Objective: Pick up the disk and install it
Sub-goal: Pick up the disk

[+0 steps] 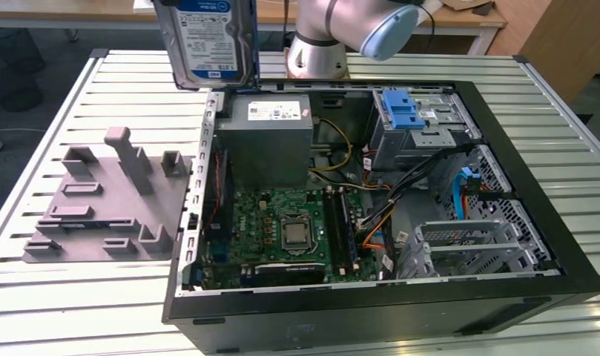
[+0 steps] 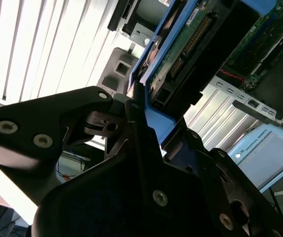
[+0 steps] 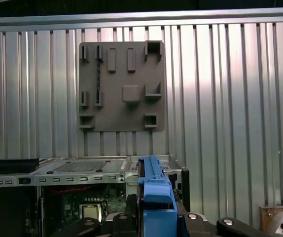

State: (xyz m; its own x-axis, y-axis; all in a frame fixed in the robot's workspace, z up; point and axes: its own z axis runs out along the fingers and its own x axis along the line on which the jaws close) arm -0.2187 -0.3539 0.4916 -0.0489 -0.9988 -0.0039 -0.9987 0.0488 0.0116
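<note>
The gripper (image 2: 154, 129) is clamped on the disk (image 2: 193, 42): its 2 black fingers (image 2: 137, 118) pinch the blue carrier at 1 narrow end, and the drive hangs from the hand, its circuit-board side open to the second wrist view. In the first wrist view the blue carrier edge (image 3: 156, 195) stands upright between the fingers. In the exterior view the disk (image 1: 208, 37) hangs upright in the air with its label facing the camera, touching nothing, with the robot arm (image 1: 364, 30) just beside it. Directly under the held drive are the rear corner of the open computer case (image 1: 379, 319) and the power supply (image 1: 270, 130). The grey fixture board (image 1: 101, 208) lies on the slatted table (image 1: 82, 311), lower than the hand and off to the side away from the case. The pick-up half looks done, since the drive is clear of every surface and firmly held. The install half has not started: the disk sits in no bay, and both the drive cage with the blue latch (image 1: 414, 119) and the lower metal cage (image 1: 477, 245) are well below the hand and across the case from it. Which of these 2 cages is meant for the drive cannot be told.
</note>
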